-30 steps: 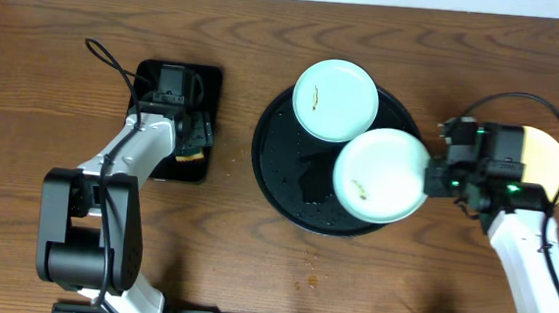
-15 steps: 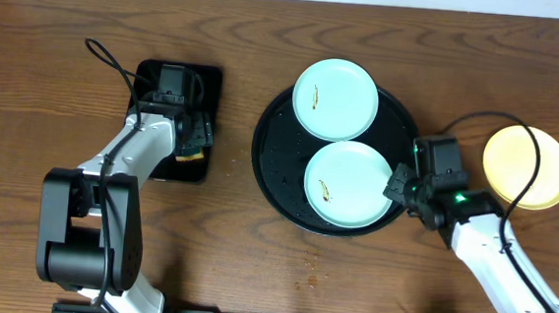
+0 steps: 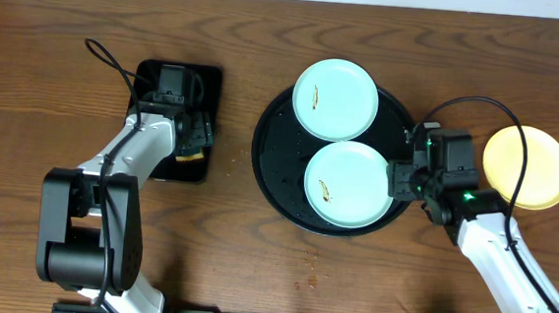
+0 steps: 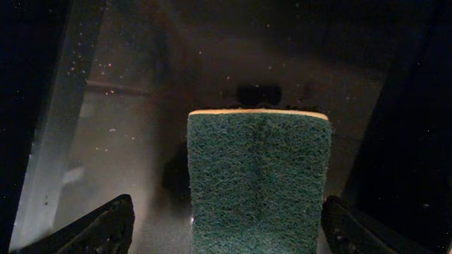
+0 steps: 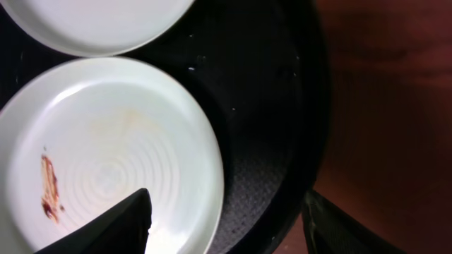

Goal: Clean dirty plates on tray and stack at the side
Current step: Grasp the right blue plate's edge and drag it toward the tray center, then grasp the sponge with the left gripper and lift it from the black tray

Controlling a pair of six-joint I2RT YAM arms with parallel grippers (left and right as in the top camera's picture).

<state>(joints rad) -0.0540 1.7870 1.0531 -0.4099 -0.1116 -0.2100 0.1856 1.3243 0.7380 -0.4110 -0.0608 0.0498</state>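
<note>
The right gripper (image 3: 399,180) has its fingers apart, right at the edge of the near pale blue plate (image 3: 347,184). That plate lies flat in the round black tray (image 3: 268,146). The other blue plate (image 3: 335,100) rests on the tray's far rim. The yellow plate (image 3: 545,170) lies on the table (image 3: 268,37) beside the tray. The left gripper (image 4: 226,212) is wide open over a green sponge (image 4: 258,176).
</note>
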